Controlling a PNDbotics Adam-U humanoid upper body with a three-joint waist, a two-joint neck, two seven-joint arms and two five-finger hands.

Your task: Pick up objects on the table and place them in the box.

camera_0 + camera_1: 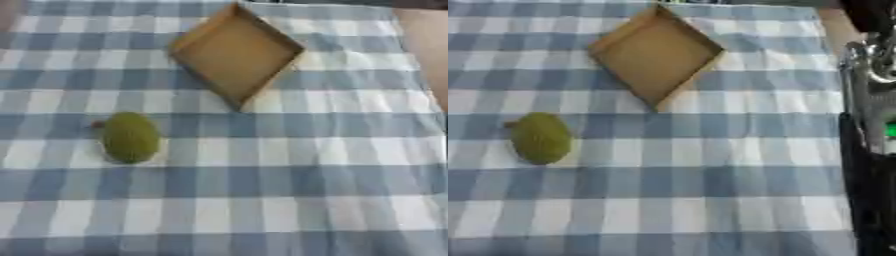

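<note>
So the green fruit-looking thing (pixel 131 136) is sitting on the blue and white checked cloth (pixel 306 190) in the left middle of the frame, lying on its side with a small reddish stub at its upper left end. The box (pixel 236 54) is up in the upper middle, a shallow tan tray turned so one corner points down toward the fruit. It has nothing in it, and the two are well apart with bare cloth between them, so by my read the job hasn't started. Neither hand shows up anywhere. All you get is a slab of black and silver right arm (pixel 868 140) running down the right edge of the right eye view, so I can't tell if the fingers are open or curled. The fruit has a bumpy skin and an oval shape, so my guess is it's light, probably a toy, and not very slippery, but it could roll. I'd take it across the fat middle, thumb on one long side and fingers on the other, not by the stub.
</note>
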